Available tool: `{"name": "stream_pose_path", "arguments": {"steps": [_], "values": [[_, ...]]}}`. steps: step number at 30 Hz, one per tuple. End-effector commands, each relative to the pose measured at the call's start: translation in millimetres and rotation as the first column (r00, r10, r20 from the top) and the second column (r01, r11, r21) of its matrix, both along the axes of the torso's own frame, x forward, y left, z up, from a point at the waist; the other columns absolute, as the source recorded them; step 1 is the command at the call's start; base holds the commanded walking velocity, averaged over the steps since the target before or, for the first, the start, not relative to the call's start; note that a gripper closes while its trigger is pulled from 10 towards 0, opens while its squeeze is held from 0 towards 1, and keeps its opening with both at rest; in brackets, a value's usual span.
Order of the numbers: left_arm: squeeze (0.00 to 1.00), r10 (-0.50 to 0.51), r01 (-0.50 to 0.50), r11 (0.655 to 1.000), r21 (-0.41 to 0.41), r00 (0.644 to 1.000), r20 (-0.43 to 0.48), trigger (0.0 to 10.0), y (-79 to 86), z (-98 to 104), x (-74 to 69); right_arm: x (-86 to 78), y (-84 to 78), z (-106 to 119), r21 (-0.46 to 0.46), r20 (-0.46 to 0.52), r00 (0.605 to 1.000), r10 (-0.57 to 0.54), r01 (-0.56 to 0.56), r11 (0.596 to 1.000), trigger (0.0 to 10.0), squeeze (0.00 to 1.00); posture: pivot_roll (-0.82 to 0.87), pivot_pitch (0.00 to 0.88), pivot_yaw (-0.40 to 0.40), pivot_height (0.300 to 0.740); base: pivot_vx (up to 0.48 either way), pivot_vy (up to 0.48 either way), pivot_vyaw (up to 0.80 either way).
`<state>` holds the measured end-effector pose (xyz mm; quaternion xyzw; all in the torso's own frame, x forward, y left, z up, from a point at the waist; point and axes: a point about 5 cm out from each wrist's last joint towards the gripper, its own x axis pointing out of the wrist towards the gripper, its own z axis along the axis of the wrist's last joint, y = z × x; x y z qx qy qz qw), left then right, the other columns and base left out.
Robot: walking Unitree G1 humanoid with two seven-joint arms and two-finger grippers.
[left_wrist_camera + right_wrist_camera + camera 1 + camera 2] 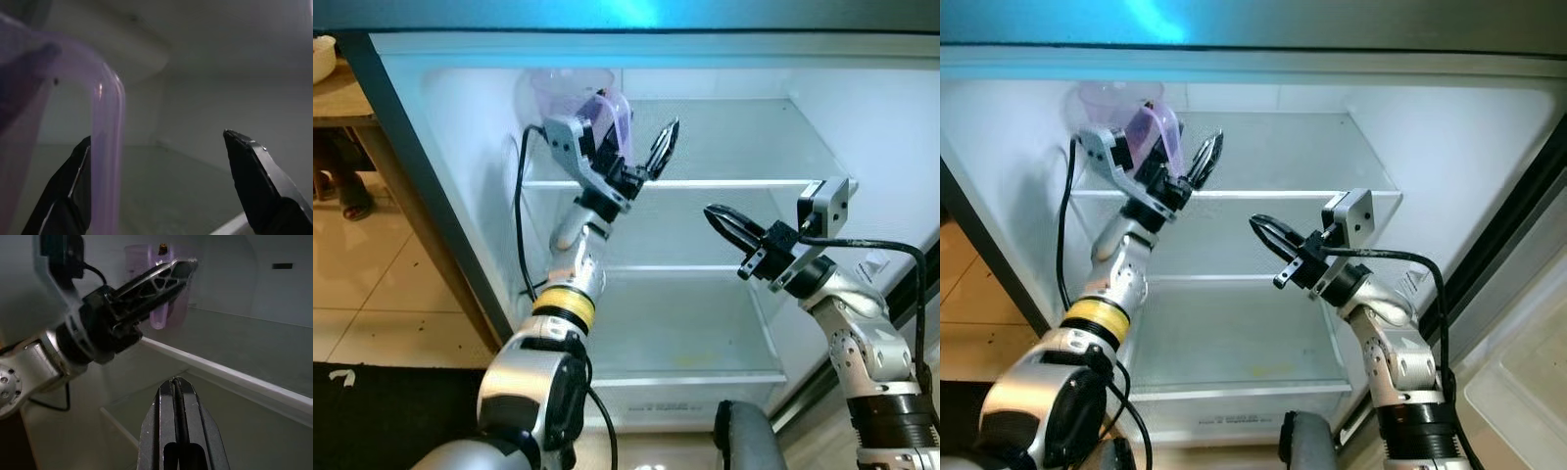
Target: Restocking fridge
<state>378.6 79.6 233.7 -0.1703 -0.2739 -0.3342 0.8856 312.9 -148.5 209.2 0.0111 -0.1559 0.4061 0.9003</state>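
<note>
Your left gripper (pixel 638 147) was raised to the top shelf (pixel 754 147) of the open fridge (pixel 862 108), its fingers spread wide apart. A translucent purple container (pixel 592 103) sat on that shelf at its left end, near the fridge wall; one finger (pixel 73 191) was right at the container's handle while the other stood clear of it, so nothing was clamped. Your right gripper (pixel 722 221) hovered lower, in front of the middle shelf (pixel 705 266), with its fingers pressed together and holding nothing.
</note>
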Motion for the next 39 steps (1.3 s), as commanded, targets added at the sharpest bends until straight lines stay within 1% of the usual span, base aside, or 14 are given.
{"name": "stream_pose_path", "arguments": {"steps": [1,4,7,12,15,17,20,21,22,23,25,28,34,39], "values": [[0.00,0.015,-0.016,1.000,-0.003,0.997,-0.070,10.0,-2.9,-19,-3.1,-2.7,-1.1,0,0.003,-0.004,1.000,0.008,-0.008,1.000,10.0,0.00,-0.07,0.057,-0.009,0.420,0.000,0.000,0.00],[0.00,0.023,-0.024,1.000,-0.010,0.997,-0.077,10.0,-3.2,-22,-5.1,-2.8,-1.5,0,0.003,-0.005,1.000,0.008,-0.008,1.000,10.0,0.00,-0.07,0.056,-0.010,0.420,0.000,0.000,0.00],[0.00,0.032,-0.035,0.999,-0.029,0.995,-0.090,10.0,-4.8,-29,-11.1,-2.7,-1.8,-1,0.003,-0.007,1.000,0.011,-0.011,1.000,10.0,0.00,-0.06,0.056,-0.011,0.420,0.000,0.000,0.00],[0.00,0.048,-0.050,0.998,-0.026,0.994,-0.096,10.0,-6.6,-32,-14.2,-2.9,-1.5,-1,0.005,-0.008,1.000,0.015,-0.015,1.000,10.0,0.00,-0.07,0.051,-0.010,0.420,0.000,0.000,0.00],[0.00,0.077,-0.080,0.996,-0.027,0.994,-0.075,10.0,-7.3,-26,-15.7,-3.0,-1.4,-1,0.006,-0.008,1.000,0.016,-0.016,1.000,10.0,0.00,-0.07,0.051,-0.010,0.420,0.000,0.000,0.00],[0.00,0.101,-0.102,0.994,-0.040,0.994,-0.042,10.0,-9.9,-17,-18.3,-3.0,-1.7,-1,0.005,-0.010,1.000,0.017,-0.017,1.000,10.0,0.00,-0.06,0.046,-0.011,0.420,0.000,0.000,0.00],[0.00,0.090,-0.090,0.995,-0.053,0.996,-0.016,10.0,-17.8,-12,-24.8,-3.0,-1.7,-1,0.004,-0.011,1.000,0.020,-0.020,1.000,10.0,0.00,-0.06,0.045,-0.012,0.420,0.000,0.000,0.00],[0.00,0.090,-0.090,0.995,-0.053,0.996,-0.016,10.0,-17.8,-12,-24.8,-3.0,-1.7,-1,0.004,-0.011,1.000,0.020,-0.020,1.000,10.0,0.00,-0.06,0.045,-0.012,0.420,0.000,0.000,0.00],[0.00,0.072,-0.071,0.997,-0.043,0.997,0.002,10.0,-26.6,-13,-32.1,-2.8,-1.3,-1,0.003,-0.011,1.000,0.024,-0.024,1.000,10.0,0.00,-0.06,0.045,-0.012,0.420,0.000,0.000,0.00],[0.00,0.072,-0.071,0.997,-0.043,0.997,0.002,10.0,-26.6,-13,-32.1,-2.8,-1.3,-1,0.003,-0.011,1.000,0.024,-0.024,1.000,10.0,0.00,-0.06,0.045,-0.012,0.420,0.000,0.000,0.00],[0.00,0.036,-0.036,0.999,-0.039,0.999,-0.006,10.0,-35.4,-19,-38.5,-2.7,-1.0,-1,0.004,-0.011,1.000,0.026,-0.026,1.000,10.0,0.00,-0.06,0.047,-0.012,0.420,0.000,0.000,0.00],[0.00,0.026,-0.026,0.999,-0.038,1.000,-0.013,10.0,-38.3,-21,-40.7,-2.8,-0.9,-1,0.004,-0.011,1.000,0.027,-0.027,1.000,10.0,0.00,-0.06,0.047,-0.012,0.420,0.000,0.000,0.00],[0.00,-0.001,0.000,1.000,-0.016,0.999,-0.044,10.0,-51.2,-32,-52.1,-3.7,-0.3,-2,0.005,-0.014,0.999,0.031,-0.031,0.999,10.0,0.00,-0.06,0.048,-0.009,0.420,0.000,0.000,0.00],[0.00,0.000,0.000,1.000,-0.010,0.999,-0.055,10.0,-53.9,-35,-56.0,-3.4,-0.4,-2,0.004,-0.015,0.999,0.033,-0.033,0.999,10.0,0.00,-0.05,0.050,-0.011,0.420,0.000,0.000,0.00]]}}
